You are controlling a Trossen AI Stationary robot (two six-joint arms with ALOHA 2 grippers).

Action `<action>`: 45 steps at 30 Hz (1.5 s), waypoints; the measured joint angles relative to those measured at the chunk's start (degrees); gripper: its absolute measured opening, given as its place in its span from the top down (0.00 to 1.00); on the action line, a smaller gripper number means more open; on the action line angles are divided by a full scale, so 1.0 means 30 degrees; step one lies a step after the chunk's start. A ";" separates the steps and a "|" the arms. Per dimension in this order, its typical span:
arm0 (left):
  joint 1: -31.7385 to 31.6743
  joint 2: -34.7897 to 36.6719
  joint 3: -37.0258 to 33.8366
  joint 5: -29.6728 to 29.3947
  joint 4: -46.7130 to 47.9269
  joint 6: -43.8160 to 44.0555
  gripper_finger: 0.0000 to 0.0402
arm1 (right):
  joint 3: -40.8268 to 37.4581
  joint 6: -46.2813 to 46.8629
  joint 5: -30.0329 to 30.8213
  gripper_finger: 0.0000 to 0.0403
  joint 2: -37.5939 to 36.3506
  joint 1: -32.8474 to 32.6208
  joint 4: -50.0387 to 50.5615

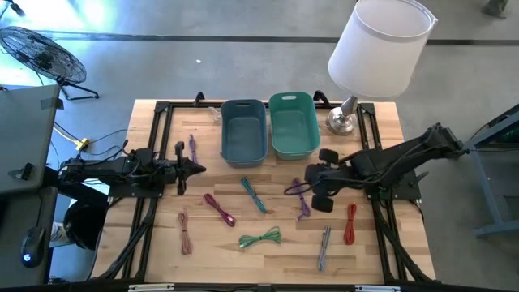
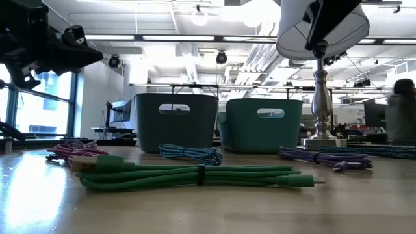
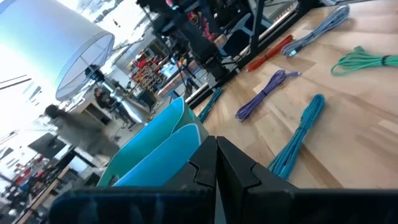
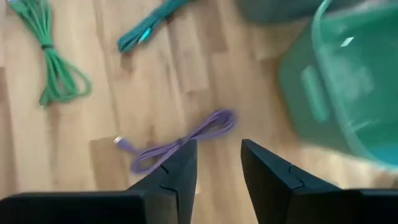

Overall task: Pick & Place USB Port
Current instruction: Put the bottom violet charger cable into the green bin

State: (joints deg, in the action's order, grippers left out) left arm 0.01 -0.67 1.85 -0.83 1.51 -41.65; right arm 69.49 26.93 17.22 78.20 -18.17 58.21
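Right gripper (image 4: 217,165): fingers apart and empty, above the purple cable (image 4: 180,144), just in front of the green bin (image 1: 293,124).
Left gripper (image 1: 180,168): fingers together and empty, at the left of the bench (image 1: 381,235).
Task thing: the purple cable lies flat on the bench, near the green bin and right of the teal cable (image 1: 254,195).
Risk: I think the fingers could catch only one strand, so the thin bundle unrolls or slides on the smooth wood.
Risk, second: the lamp (image 1: 377,49) stands close behind the right arm; a wide swing could hit it.
Materials: braided soft cables, folded in loose bundles; hard plastic bins with rounded corners; the blue bin (image 1: 243,130) is beside the green one.
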 joint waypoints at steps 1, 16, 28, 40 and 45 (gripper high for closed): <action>0.0000 0.0000 0.0000 -0.0155 -0.0008 0.0098 1.00 | 0.0000 0.0378 -0.0359 0.70 0.0226 0.0000 -0.0001; 0.0000 0.0000 0.0000 -0.0879 0.0006 0.2005 0.97 | 0.0000 0.6161 -0.3892 0.70 0.4584 -0.0066 -0.0265; 0.0000 0.0000 -0.0022 0.0166 -0.0243 0.3354 0.73 | 0.0000 0.6510 -0.2540 0.59 0.6468 -0.0066 -0.1138; 0.0000 0.0000 -0.0007 0.1295 -0.0316 0.4015 0.71 | 0.0000 0.9622 -0.1888 0.53 0.8457 0.0229 -0.1270; 0.0000 0.0000 0.0007 0.1711 -0.0338 0.4066 0.71 | 0.0000 1.0021 -0.2422 0.53 0.8795 0.0443 -0.1272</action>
State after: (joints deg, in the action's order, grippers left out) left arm 0.01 -0.67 1.87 4.30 0.49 -29.45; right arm 69.49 56.99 9.96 104.58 -16.85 54.39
